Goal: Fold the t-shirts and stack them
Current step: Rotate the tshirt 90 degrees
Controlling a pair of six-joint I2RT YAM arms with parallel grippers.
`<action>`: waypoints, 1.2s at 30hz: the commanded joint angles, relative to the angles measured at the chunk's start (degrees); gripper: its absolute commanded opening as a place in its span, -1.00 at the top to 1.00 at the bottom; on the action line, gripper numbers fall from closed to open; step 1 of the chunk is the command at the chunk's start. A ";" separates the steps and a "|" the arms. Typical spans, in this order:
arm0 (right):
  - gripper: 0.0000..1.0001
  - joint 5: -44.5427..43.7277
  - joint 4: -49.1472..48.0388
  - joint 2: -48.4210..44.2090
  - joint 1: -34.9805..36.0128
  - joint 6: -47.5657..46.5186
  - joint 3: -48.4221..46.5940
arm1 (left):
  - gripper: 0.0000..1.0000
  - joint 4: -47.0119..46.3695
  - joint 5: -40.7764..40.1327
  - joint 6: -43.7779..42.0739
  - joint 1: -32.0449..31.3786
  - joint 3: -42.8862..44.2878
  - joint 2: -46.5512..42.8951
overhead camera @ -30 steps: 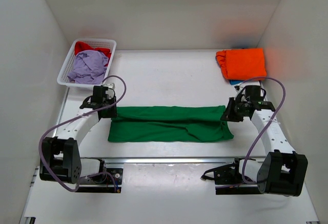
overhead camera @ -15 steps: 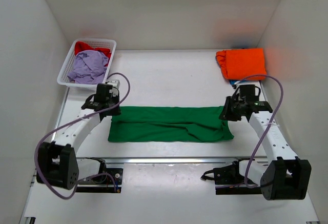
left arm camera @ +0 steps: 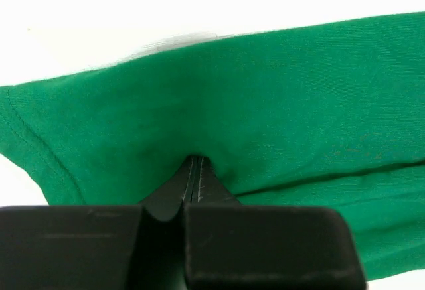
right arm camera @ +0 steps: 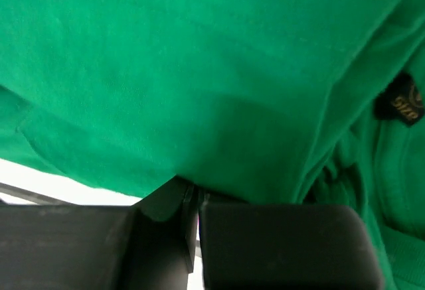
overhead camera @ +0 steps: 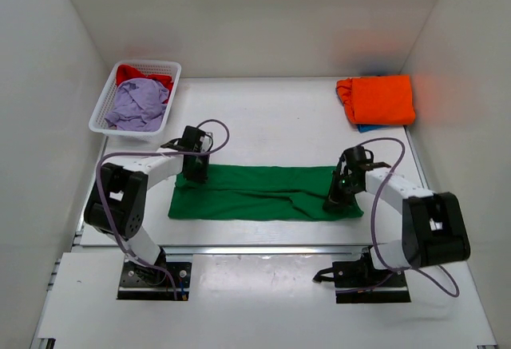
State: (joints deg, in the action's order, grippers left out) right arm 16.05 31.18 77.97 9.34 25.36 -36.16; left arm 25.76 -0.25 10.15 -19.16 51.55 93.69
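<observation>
Green shirt (overhead camera: 263, 193) lies as a long folded strip on the table (overhead camera: 263, 117), lower middle of the top view, running left to right. Creases run through its right half.

Left gripper (overhead camera: 194, 175) is down on the strip's upper-left corner. Right gripper (overhead camera: 335, 200) is down near the right end, at the lower edge.

Left wrist view: jaws closed, fingertips (left arm camera: 178, 187) pinching a pucker of green cloth. The hem shows at the left of the frame.

Right wrist view: jaws also closed, fingertips (right arm camera: 166, 200) nipping a fold edge of the green cloth at the bottom of the frame. A black label (right arm camera: 400, 101) sits at the right edge. So both claws are clamped on the green shirt.

Orange shirt (overhead camera: 377, 99) is folded at the upper right of the table, with a sliver of blue shirt (overhead camera: 366, 128) poking out under its near edge.

Basket (overhead camera: 148, 64) is at upper left. It holds the lavender shirt (overhead camera: 137, 103), crumpled in front, and the red shirt (overhead camera: 132, 72) behind it.

The green shirt is well apart from both the orange shirt and the basket.
</observation>
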 commanded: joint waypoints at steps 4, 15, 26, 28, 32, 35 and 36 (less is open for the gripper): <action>1.00 0.20 -6.05 20.33 -3.28 -2.16 -19.68 | 1.00 6.92 1.39 1.27 -2.02 1.18 3.69; 1.00 3.37 12.31 56.75 0.50 -7.34 -77.63 | 0.98 12.48 15.80 7.68 -14.59 -0.13 2.99; 0.86 1.96 8.75 32.20 0.15 -9.28 -67.69 | 0.88 6.68 21.95 15.50 -11.35 2.32 -10.09; 0.63 3.44 3.92 24.62 2.86 -8.76 -58.35 | 0.88 3.61 23.62 16.12 -10.55 3.20 -10.37; 0.21 4.43 -5.75 12.39 11.81 -5.34 -37.34 | 0.96 0.54 26.26 12.89 -8.09 12.14 -3.80; 0.99 5.64 -16.71 6.15 18.50 1.06 -21.97 | 1.00 -2.02 26.97 11.56 -6.95 20.92 3.49; 0.99 6.53 -19.90 4.48 21.65 2.39 -16.19 | 1.00 -2.72 26.62 11.30 -6.68 22.87 4.82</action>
State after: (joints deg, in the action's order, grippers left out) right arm 20.34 21.34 82.83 25.63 21.52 -63.88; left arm 28.34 24.08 23.20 -27.16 68.49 94.80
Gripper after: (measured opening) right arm 0.028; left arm 0.032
